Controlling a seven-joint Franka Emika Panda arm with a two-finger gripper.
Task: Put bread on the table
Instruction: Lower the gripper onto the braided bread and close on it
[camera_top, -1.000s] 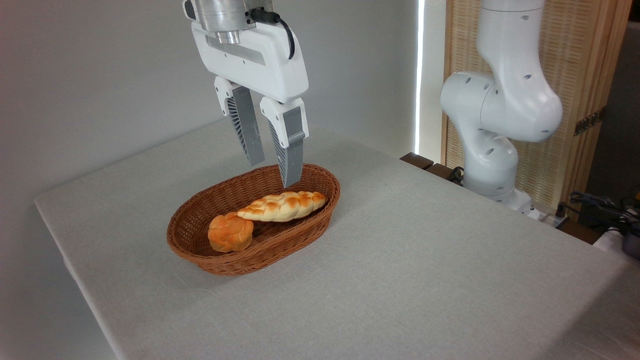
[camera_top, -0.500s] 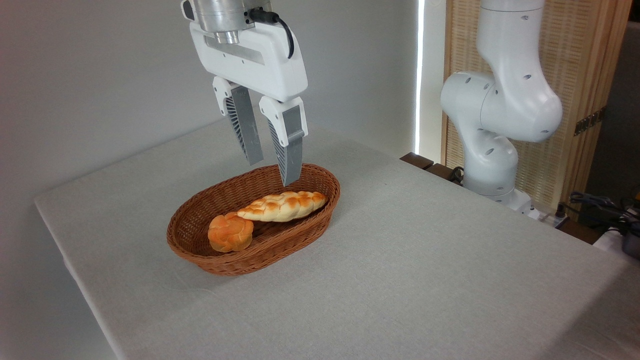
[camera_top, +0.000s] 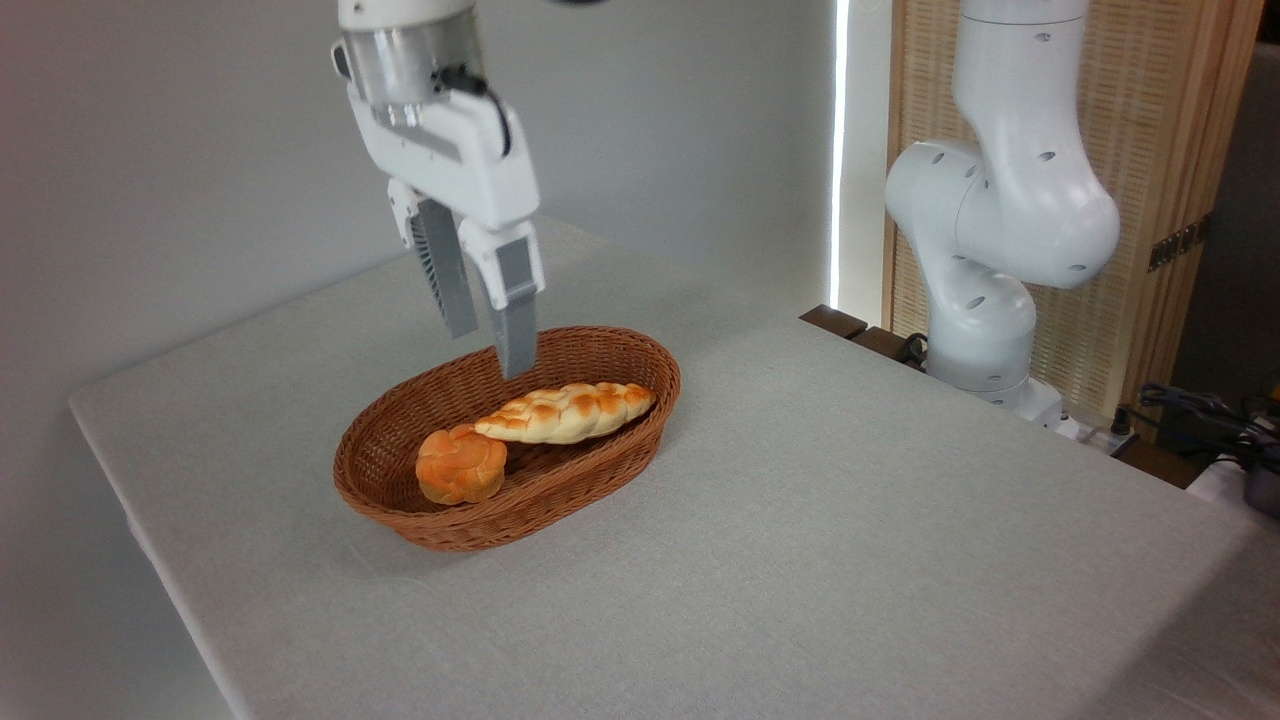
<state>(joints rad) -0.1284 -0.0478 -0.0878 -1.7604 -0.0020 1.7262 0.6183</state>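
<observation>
Hanging over the back rim of the basket (camera_top: 400, 515), my gripper (camera_top: 490, 350) is carrying nothing: its two fingers are parted wide open, pointing down, clear of everything below. Nothing is being grasped yet.

Going from left to right inside the basket, the small round orange bun (camera_top: 460, 464) is sitting at the near-left end, and the bread (camera_top: 566, 411) is lying just beside it, stretching toward the far-right end, its left tip resting against or over the bun; I cannot tell which. The table (camera_top: 850, 560) is spreading wide and bare toward its right edge and near corner.

I am judging the risks this way. My fingers are sitting left of the loaf's middle, so coming straight down I am risking pinching its tapered left end, where it would be tipping or slipping free. The gap is wider than the loaf, but if I come down off line I may be pressing onto the crust rather than straddling it. Closing near the bun, I could be catching that instead. A finger snagging the wicker rim could be dragging the whole basket along.
</observation>
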